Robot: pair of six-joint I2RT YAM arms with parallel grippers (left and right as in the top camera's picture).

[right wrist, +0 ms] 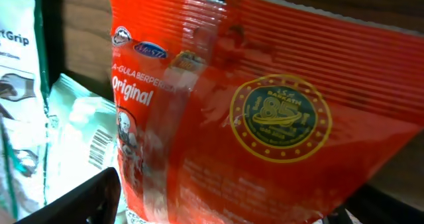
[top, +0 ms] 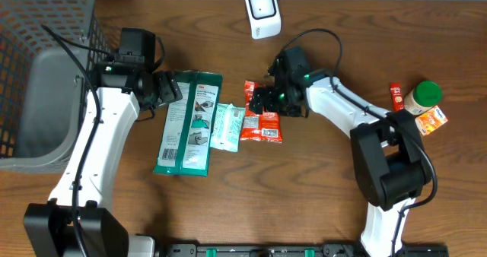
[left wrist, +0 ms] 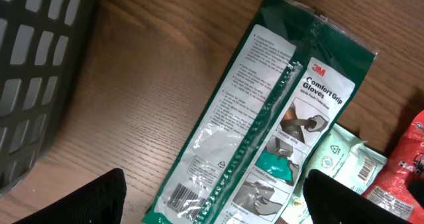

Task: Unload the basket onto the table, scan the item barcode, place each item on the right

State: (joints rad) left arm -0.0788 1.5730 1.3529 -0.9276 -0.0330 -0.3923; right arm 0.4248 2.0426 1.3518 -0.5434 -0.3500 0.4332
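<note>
**Overhead.** I am holding my right hand (top: 264, 99) over the far edge of the red snack packet (top: 262, 126), which is lying on the table (top: 304, 204) directly under the fingers. The white scanner (top: 262, 12) is standing beyond the hand, well apart. My left hand (top: 167, 90) is hanging at the top edge of the green glove pack (top: 186, 128), with the grey basket (top: 46, 74) just beside its outer side. A pale wipes pack (top: 227, 126) is lying between the two hands.

**Left wrist.** I am keeping this hand (left wrist: 212, 211) spread wide and empty. The glove pack (left wrist: 265, 131) is running away under it, a flat, glossy, crinkled film with a barcode (left wrist: 177, 197) near the fingers.

**Right wrist.** The red packet (right wrist: 265, 118) is filling the space between my fingers (right wrist: 86, 197). I cannot tell whether they are pinching it or merely straddling it. The film is shiny, ribbed and puffed, with a gold seal printed on it.

**Handling, as I am judging it.** The packet looks light, soft, slippery and easily crushed. I am favouring a pinch on the flat sealed edge nearest the hand, so the printed faces are staying clear for the scanner.
</note>
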